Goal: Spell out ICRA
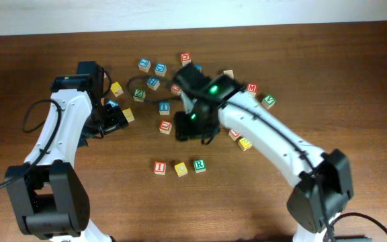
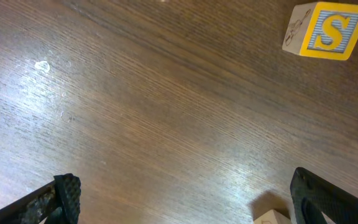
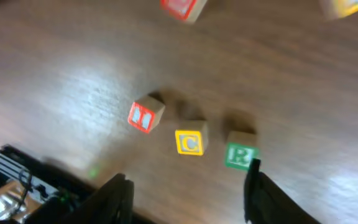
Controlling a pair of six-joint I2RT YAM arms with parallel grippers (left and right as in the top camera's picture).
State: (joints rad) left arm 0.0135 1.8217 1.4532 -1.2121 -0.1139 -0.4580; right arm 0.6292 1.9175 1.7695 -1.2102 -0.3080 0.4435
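My right gripper (image 3: 186, 180) hung released over the table (image 1: 355, 81), its two dark fingers (image 3: 115, 194) spread apart with only bare wood between them and nothing in their hold. Just ahead of it, in my right wrist view, lay three of the letters in a row: the red I cube (image 3: 145, 116) to the left, the yellow C cube (image 3: 191, 142) in the middle, and the green R cube (image 3: 241, 152) to the right, close beside the tip of one finger. The three stood near one another but apart, with small gaps between them, the I cube turned a little out of line with the rest. From overhead the same row sat toward the front of the table, and my right arm reached across to the space between it and the scattered cubes (image 1: 160, 68) farther back. The A cube I could not pick out among those. My left gripper (image 2: 185, 193) was off to the left side, wide open and empty over bare wood, with a yellow-bordered S cube (image 2: 325, 29) well ahead of it and the corner of a pale cube (image 2: 271, 217) just beside one finger.
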